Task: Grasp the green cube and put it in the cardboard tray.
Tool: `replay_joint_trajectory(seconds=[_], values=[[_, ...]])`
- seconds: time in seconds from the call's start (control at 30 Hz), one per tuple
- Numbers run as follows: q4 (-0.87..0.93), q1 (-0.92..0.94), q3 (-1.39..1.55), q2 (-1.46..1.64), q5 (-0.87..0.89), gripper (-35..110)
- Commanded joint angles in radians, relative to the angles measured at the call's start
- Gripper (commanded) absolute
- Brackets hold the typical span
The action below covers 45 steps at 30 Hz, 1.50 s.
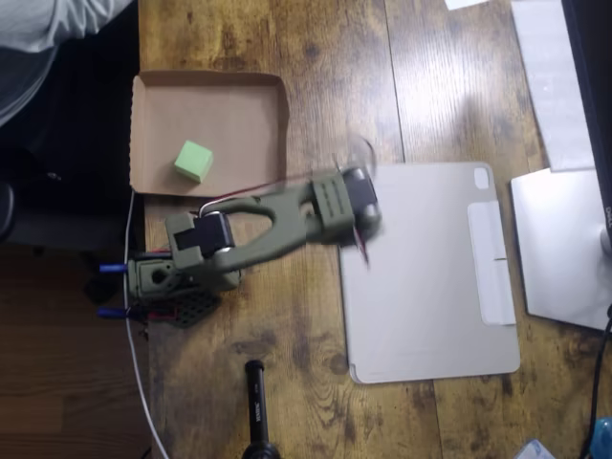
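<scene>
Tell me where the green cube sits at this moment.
In the overhead view the green cube lies inside the cardboard tray, toward its lower left part, at the picture's upper left, just above the olive robot arm.

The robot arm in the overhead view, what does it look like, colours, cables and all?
The arm is olive green with chunky moulded links and black motor blocks at the joints. A thin red wire runs along it, and blue plugs stick out beside its base. The tool end is motion-blurred, so finger detail is unclear.
</scene>
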Motion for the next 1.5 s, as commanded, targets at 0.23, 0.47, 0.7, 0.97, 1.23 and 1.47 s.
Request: replay_joint_trajectory(seconds=[0.23,0.47,0.7,0.97,1.23,1.47], values=[[0.021,-0.034,0.135,-0.060,-0.005,0],[0.023,-0.043,0.140,-0.187,0.005,0],[0.023,-0.058,0.143,-0.190,-0.011,0],[0.021,-0.051,0.143,-0.209,-0.028,0],[0.023,-0.052,0.143,-0.233,-0.034,0],[0.023,-0.044,0.143,-0.219,-0.040,0]])
